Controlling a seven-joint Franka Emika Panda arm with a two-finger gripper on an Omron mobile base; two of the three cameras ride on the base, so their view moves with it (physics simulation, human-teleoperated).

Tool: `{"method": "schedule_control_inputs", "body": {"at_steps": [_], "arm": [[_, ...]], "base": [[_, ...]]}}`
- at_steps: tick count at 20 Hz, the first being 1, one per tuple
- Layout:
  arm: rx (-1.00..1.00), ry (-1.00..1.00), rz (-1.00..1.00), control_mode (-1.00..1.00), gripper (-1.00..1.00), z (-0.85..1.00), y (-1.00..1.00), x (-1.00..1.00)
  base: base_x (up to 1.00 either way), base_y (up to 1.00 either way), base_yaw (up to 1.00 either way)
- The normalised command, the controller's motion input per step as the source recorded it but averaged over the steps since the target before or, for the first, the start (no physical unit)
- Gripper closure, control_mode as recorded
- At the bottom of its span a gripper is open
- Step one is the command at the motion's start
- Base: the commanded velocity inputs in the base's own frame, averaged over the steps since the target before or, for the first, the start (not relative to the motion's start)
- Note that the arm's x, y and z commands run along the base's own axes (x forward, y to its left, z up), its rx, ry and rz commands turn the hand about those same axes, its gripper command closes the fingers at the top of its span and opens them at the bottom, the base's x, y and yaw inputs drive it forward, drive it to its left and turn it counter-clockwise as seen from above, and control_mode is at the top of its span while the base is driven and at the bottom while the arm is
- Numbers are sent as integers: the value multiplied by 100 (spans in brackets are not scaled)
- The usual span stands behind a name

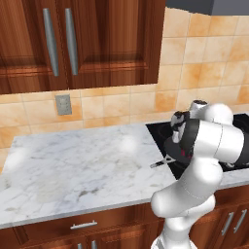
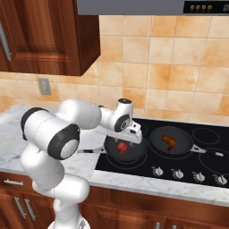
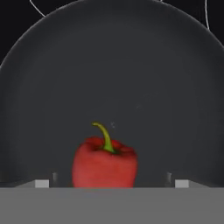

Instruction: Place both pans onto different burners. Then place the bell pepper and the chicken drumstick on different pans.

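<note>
warm orange tiles back a glossy black cooktop (image 2: 210,147) set into a white marble counter (image 1: 73,165), with dark wood cabinets (image 1: 78,44) above. on the cooktop sit two shallow black pans, each over a ring burner (image 2: 206,135): the left pan (image 2: 134,154) lies under the hand, its slim handle reaching out over the counter, and the right pan (image 2: 179,136) lies just beside it, its dark-and-silver handle pointing right. the pepper (image 3: 105,164) stands upright on the left pan's floor, bright red, blocky and smooth, with a curved yellow-green stem on top; from the right base camera it reads as a small red lump (image 2: 121,147) below the wrist. the drumstick (image 2: 169,141) lies in the middle of the right pan, a glossy reddish-brown, lumpy curl of meat (about as big as the pepper). the gripper (image 3: 109,183) hangs close over the left pan with its jaws spread wide, one fingertip (image 3: 42,183) on each side of the pepper and well clear of its skin, so nothing is gripped. a row of small silver knobs (image 2: 188,173) lines the cooktop's front edge.
</note>
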Motion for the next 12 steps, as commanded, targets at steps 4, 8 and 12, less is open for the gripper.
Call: {"method": "schedule_control_inputs", "body": {"at_steps": [4, 8, 12], "arm": [[0, -3, -1, -100, -100, 71, 0, -10], [0, -4, 0, -100, -100, 59, 0, -27], [0, -5, 0, -100, -100, 53, 0, -43]], "base": [[0, 0, 0], [0, 0, 0], [0, 0, 0]]}}
